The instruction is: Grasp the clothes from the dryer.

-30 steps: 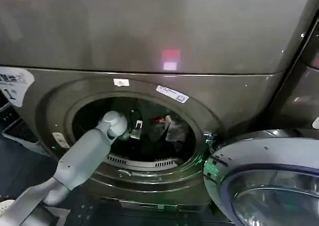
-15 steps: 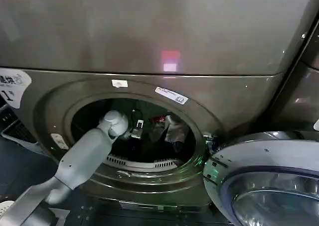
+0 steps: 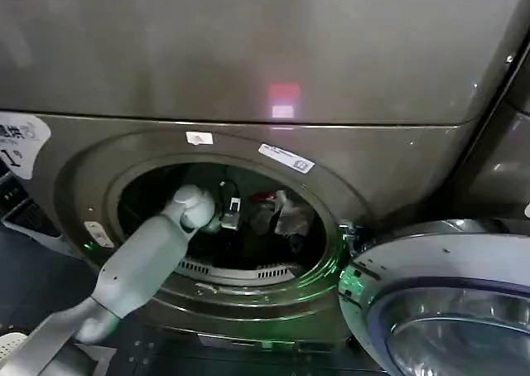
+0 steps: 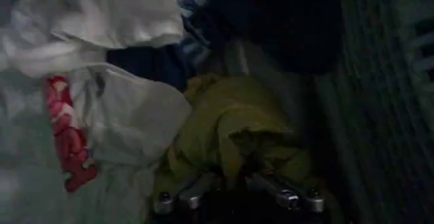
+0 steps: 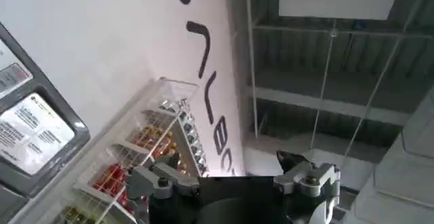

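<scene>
Since a second ago the left arm has pushed a little deeper into the dryer point(image 3: 248, 78) — the white wrist ball now sits a touch further right in the porthole, and the left claw point(image 3: 229, 213) is nearer the pile.

Head view: dryer fills the frame, bronze-grey front, round opening at centre, white corner label point(image 3: 21, 140) at 9 o'clock. Open door point(image 3: 439, 301) hangs at 4 o'clock with its glass bowl facing out. Left arm enters from 7 o'clock, claw inside the drum at roughly the opening's centre. The clothes point(image 3: 281, 214) lie just to the 3 o'clock side of the claw, pale fabric with a small red bit above.

Left wrist view: left claw point(image 4: 230, 190) has its fingers point(image 4: 285, 195) apart, tips pressing into the yellow-green piece point(image 4: 234, 120) — touching it, not yet closed on it. A white garment point(image 4: 129, 113) lies just beside the yellow-green one, with a red-pink piece point(image 4: 64, 134) lying on it. More white fabric point(image 4: 102, 11) is piled further back, dark cloth point(image 4: 285, 15) beyond. Ribbed drum wall point(image 4: 386, 96) runs alongside.

Right wrist view: right claw point(image 5: 234, 178) points up away from the machine, fingers spread wide, nothing between them; white wall with black lettering point(image 5: 203, 76), a clear rack of small bottles point(image 5: 142, 157) and ceiling beams behind it.
</scene>
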Motion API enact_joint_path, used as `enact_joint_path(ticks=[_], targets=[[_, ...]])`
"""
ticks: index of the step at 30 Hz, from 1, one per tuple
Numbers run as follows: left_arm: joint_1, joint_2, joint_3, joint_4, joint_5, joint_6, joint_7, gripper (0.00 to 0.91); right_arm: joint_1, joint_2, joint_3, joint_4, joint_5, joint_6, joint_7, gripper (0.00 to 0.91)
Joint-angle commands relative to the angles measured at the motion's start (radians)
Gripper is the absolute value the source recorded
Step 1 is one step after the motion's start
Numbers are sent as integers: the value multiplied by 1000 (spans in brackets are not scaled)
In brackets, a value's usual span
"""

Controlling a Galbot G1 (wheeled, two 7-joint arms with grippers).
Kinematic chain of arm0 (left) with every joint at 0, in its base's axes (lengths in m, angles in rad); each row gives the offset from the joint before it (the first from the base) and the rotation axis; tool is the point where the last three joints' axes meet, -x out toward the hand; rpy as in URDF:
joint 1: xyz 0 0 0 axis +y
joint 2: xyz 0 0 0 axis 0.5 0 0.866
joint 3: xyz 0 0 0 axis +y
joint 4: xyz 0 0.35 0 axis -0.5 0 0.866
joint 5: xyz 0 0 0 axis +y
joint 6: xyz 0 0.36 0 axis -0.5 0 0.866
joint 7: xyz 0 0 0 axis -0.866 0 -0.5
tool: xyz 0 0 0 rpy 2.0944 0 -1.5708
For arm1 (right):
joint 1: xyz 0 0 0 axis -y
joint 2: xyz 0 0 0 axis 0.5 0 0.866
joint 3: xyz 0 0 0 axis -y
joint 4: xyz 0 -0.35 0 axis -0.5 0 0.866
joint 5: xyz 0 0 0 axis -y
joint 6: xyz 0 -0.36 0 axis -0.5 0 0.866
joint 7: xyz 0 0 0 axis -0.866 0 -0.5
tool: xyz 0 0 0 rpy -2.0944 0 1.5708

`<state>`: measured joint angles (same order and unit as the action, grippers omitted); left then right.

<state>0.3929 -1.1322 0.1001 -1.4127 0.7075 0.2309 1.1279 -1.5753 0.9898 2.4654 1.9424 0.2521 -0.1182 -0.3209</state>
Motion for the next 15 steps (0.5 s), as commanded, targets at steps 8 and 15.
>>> enact_joint_path(ticks=[8,15], targets=[[155,-38,-51,-115,-41,198,-677,0,-8,-1,9,0,8,1,0,907],[255,-108,-152,-159,-263,221,-1017,0,-6,-2,8,0,8,-3,11,907]])
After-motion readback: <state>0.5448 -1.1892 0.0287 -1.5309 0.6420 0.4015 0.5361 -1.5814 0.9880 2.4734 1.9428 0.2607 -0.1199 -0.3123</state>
